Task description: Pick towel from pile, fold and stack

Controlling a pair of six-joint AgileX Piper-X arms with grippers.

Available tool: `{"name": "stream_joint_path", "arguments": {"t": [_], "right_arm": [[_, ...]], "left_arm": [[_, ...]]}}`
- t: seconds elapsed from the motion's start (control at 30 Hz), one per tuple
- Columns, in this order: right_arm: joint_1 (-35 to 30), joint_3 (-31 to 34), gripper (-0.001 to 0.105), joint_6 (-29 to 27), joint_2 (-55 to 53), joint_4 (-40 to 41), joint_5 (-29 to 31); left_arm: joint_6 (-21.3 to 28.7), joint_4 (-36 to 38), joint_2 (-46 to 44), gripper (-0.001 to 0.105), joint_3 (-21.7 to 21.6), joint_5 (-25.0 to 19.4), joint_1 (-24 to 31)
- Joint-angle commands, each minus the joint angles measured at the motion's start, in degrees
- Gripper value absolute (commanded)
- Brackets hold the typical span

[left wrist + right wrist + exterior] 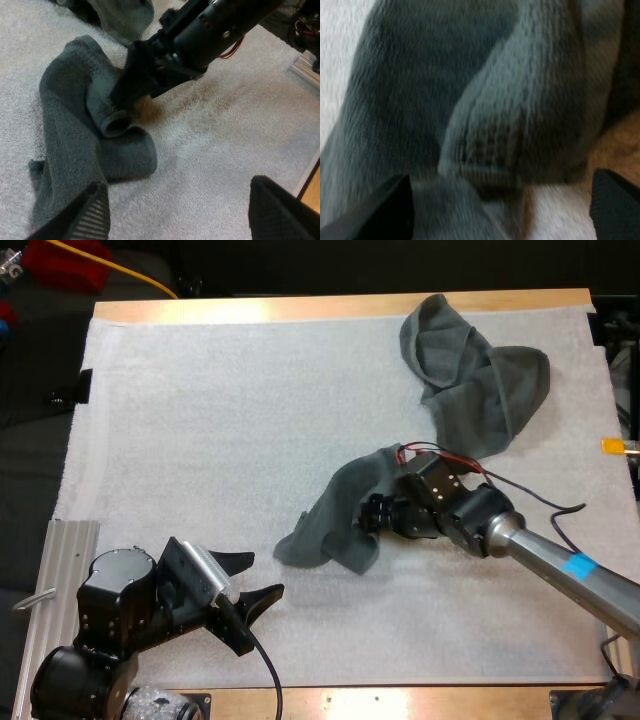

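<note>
A dark grey-green towel (335, 525) lies crumpled and stretched out at the middle of the mat. My right gripper (368, 515) is down on its right side. In the right wrist view its fingers (385, 210) stand wide apart, with a ridge of the towel (510, 115) between and ahead of them. From the left wrist view, the right gripper (131, 92) touches a rolled fold of the towel (75, 130). My left gripper (248, 588) is open at the front left of the mat, a short way from the towel's near end. A second crumpled towel (470, 370) lies at the far right.
The white mat (220, 420) covers most of the wooden table (300, 308). A metal rail (60, 570) runs along the mat's left front edge. The far towel (125, 15) lies just beyond the right arm.
</note>
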Motion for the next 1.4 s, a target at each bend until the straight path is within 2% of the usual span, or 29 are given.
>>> {"name": "stream_joint_path", "arguments": {"t": [0.0,0.17,0.2,0.27,0.3,0.4,0.43,0.47,0.53,0.57,0.63,0.67,0.83,0.87,1.03,1.07,1.23,1.37], "right_arm": [[0.0,-0.1,0.071,1.1,0.6,-1.4,-0.5],[0.0,-0.2,0.07,4.5,4.8,-4.8,0.3],[0.0,-0.2,0.059,4.5,5.7,-5.5,0.4],[0.0,-0.2,0.05,4.5,5.9,-5.5,0.4],[0.0,-0.2,0.019,4.5,5.9,-6.6,1.8],[0.1,-0.6,0.002,3.7,5.4,-6.7,1.2],[0.2,-0.7,0.0,2.6,4.7,-6.7,1.2],[0.2,-1.3,0.001,-2.7,1.8,-6.3,1.7],[0.2,-2.3,0.001,-5.5,-0.3,-5.3,2.0],[0.2,-4.5,0.001,-9.5,-3.3,-3.6,2.1],[0.2,-6.7,0.001,-11.7,-5.0,-2.1,2.1],[0.2,-10.2,0.001,-13.8,-6.9,-0.5,2.9],[0.2,-18.7,0.001,-15.2,-8.2,-0.2,3.0],[0.2,-25.6,0.001,-15.2,-8.2,-0.3,1.3],[0.3,-26.1,0.001,-12.1,-8.1,-2.9,-5.1],[2.0,-25.7,0.001,-12.0,-7.5,-1.5,-6.3],[6.8,-24.5,0.001,-13.3,-5.1,3.3,-6.5],[9.1,-19.1,0.001,-12.6,-3.1,3.4,-5.1]], "left_arm": [[-0.5,-0.3,0.0,0.058,-0.5,0.7,-0.2],[-0.5,-0.3,0.0,0.058,-0.5,0.7,-0.2],[-0.5,-0.3,0.0,0.058,-0.5,0.7,-0.2],[-0.5,-0.3,0.0,0.058,-0.5,0.7,-0.2],[-0.5,-0.3,0.0,0.058,-0.5,0.7,-0.2],[-0.5,-0.3,0.0,0.058,-0.5,0.7,-0.2],[-0.5,-0.3,0.0,0.058,-0.5,0.7,-0.2],[-0.5,-0.3,0.0,0.058,-0.5,0.7,-0.2],[-0.5,-0.3,0.0,0.058,-0.5,0.7,-0.2],[-0.5,-0.3,0.0,0.058,-0.5,0.7,-0.2],[-0.5,-0.3,0.0,0.058,-0.5,0.7,-0.2],[-0.5,-0.3,0.0,0.058,-0.5,0.7,-0.2],[-0.5,-0.3,0.0,0.058,-0.5,0.7,-0.2],[-0.5,-0.3,0.0,0.058,-0.5,0.7,-0.2],[-0.5,-0.3,0.0,0.058,-0.5,0.7,-0.2],[-0.5,-0.3,0.0,0.058,-0.5,0.7,-0.2],[-0.5,-0.3,0.0,0.058,-0.5,0.7,-0.2],[-0.5,-0.3,0.0,0.058,-0.5,0.7,-0.2]]}}
